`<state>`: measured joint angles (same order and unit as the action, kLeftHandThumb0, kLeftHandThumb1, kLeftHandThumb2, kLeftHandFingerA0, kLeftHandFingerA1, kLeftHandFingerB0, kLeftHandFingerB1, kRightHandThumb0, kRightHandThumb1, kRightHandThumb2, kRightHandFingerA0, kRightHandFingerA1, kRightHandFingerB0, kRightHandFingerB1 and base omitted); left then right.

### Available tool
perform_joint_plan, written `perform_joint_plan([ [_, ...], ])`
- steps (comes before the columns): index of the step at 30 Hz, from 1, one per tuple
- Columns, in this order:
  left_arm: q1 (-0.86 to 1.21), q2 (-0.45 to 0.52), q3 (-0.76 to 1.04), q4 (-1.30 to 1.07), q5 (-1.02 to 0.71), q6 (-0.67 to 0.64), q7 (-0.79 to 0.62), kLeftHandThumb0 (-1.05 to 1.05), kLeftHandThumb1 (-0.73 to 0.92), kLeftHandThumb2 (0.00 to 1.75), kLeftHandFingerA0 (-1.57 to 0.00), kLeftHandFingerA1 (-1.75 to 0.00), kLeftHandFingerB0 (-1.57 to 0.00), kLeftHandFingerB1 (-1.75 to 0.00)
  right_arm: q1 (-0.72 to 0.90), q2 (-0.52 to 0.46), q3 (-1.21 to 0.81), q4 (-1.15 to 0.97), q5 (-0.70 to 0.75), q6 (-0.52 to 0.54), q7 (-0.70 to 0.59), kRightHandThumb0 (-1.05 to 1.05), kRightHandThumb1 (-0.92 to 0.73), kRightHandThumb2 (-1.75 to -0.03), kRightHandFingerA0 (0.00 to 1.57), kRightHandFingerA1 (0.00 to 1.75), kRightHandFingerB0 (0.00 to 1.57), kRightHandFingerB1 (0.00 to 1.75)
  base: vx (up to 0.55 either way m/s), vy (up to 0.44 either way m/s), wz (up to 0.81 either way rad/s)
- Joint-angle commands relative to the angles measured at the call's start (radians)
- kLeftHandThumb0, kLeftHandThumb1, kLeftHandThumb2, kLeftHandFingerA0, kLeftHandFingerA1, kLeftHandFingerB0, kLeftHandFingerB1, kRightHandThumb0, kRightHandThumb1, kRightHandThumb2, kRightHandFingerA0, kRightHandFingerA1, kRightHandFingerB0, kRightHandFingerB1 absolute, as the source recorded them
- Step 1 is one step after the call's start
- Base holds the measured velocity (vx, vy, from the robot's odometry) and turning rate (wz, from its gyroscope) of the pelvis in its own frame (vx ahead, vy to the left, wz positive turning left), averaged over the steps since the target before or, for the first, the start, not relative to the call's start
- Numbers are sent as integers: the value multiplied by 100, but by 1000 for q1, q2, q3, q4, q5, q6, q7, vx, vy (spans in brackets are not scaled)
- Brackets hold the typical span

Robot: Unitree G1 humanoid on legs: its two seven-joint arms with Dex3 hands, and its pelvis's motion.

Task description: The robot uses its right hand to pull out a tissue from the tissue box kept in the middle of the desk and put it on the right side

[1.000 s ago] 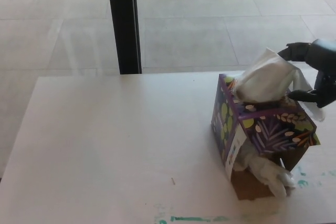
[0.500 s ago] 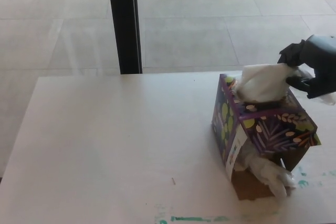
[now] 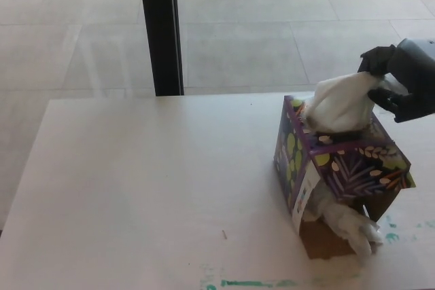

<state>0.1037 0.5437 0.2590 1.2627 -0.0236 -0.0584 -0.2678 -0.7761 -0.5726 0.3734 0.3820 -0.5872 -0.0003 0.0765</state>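
Since the earlier frames we see the right hand (image 3: 402,81) has risen a little and closed tighter on the tissue (image 3: 342,103), which still bulges up from the box (image 3: 338,168) in a broad, loose bunch. Our hand enters from the right edge, black fingers (image 3: 378,61) curled over the tissue's upper end, pinching it; the lower end is still in the box's top slot. That tissue looks soft and crumpled, white against the purple cardboard printed with green and cream leaves. One side flap hangs open at the front, and more crumpled tissue (image 3: 350,222) spills out there, though we cannot tell quite how much. It stands near the right of the pale, smooth desk (image 3: 149,188). Wide bare surface lies to its left; little room remains on the right before the picture's edge.
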Motion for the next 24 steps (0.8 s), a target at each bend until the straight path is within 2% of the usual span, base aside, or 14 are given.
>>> perform_joint_plan([
  [1, 29, 2, 25, 2, -27, -45, 13, -83, 92, 73, -65, -62, -48, -47, 87, 41, -80, 27, -43, -118, -344, -19, -50, -114, 92, 174, 81, 133, 0, 0, 0],
  [2, 30, 2, 26, 2, -27, -45, 11, -84, 92, 75, -61, -62, -45, -48, 86, 47, -87, 38, -36, -129, -359, -18, -46, -119, 94, 174, 84, 135, 0, 0, 0],
  [3, 29, 3, 23, 4, -23, -45, 14, -85, 92, 75, -65, -64, -47, -48, 87, 55, -98, 40, -23, -131, -357, -18, -47, -124, 97, 175, 84, 141, 0, 0, 0],
  [4, 30, 3, 22, 5, -22, -46, 13, -80, 74, 115, -59, -69, -43, -58, 86, 62, -109, 46, -7, -138, -354, -25, -48, -118, 124, 140, 96, 120, 0, 0, 0],
  [5, 30, 2, 23, 6, -23, -48, 10, -85, 92, 74, -65, -66, -47, -47, 84, 73, -129, 45, 12, -131, -349, -25, -49, -118, 122, 139, 97, 121, 0, 0, 0],
  [8, 23, 3, 34, 9, -33, -40, 8, -84, 92, 73, -65, -64, -48, -47, 61, 93, -167, 58, 53, -132, -326, -26, -50, -118, 122, 136, 95, 114, 0, 0, 0],
  [9, 23, 3, 33, 10, -31, -45, 8, -85, 92, 76, -63, -64, -46, -49, 44, 92, -185, 39, 63, -86, -287, -21, -46, -119, 96, 171, 84, 135, 0, 0, 0],
  [12, 26, 7, 37, 9, -29, -43, 8, -84, 92, 73, -60, -62, -46, -49, 29, 105, -222, 33, 68, -74, -261, -20, -50, -110, 92, 174, 80, 143, 0, 0, 0],
  [13, 25, 9, 37, 8, -26, -41, 10, -79, 75, 114, -58, -67, -43, -58, 20, 105, -232, 33, 63, -69, -261, -16, -54, -86, 92, 175, 80, 140, 0, 0, 0],
  [14, 26, 9, 36, 7, -23, -39, 13, -79, 75, 114, -58, -67, -43, -58, 6, 102, -247, 31, 58, -61, -259, -16, -54, -86, 92, 175, 80, 140, 0, 0, 0],
  [15, 20, 10, 45, 8, -32, -23, 8, -78, 74, 112, -57, -68, -44, -58, -20, 96, -274, 59, 76, -88, -270, -13, -45, -116, 98, 173, 82, 141, 0, 0, 0],
  [16, 20, 11, 46, 8, -31, -23, 8, -78, 74, 112, -57, -68, -44, -58, -21, 98, -278, 63, 73, -91, -270, -13, -45, -116, 98, 173, 82, 141, 0, 0, 0],
  [17, 21, 11, 43, 6, -28, -27, 8, -84, 92, 74, -60, -61, -47, -48, -37, 90, -295, 75, 83, -103, -264, -27, -49, -116, 122, 137, 94, 116, 0, 0, 0],
  [24, 31, 9, 42, 5, -32, -32, 6, -83, 92, 75, -59, -63, -46, -49, -78, 64, -341, 82, 89, -95, -235, -29, -47, -117, 124, 141, 95, 122, 0, 0, 0],
])
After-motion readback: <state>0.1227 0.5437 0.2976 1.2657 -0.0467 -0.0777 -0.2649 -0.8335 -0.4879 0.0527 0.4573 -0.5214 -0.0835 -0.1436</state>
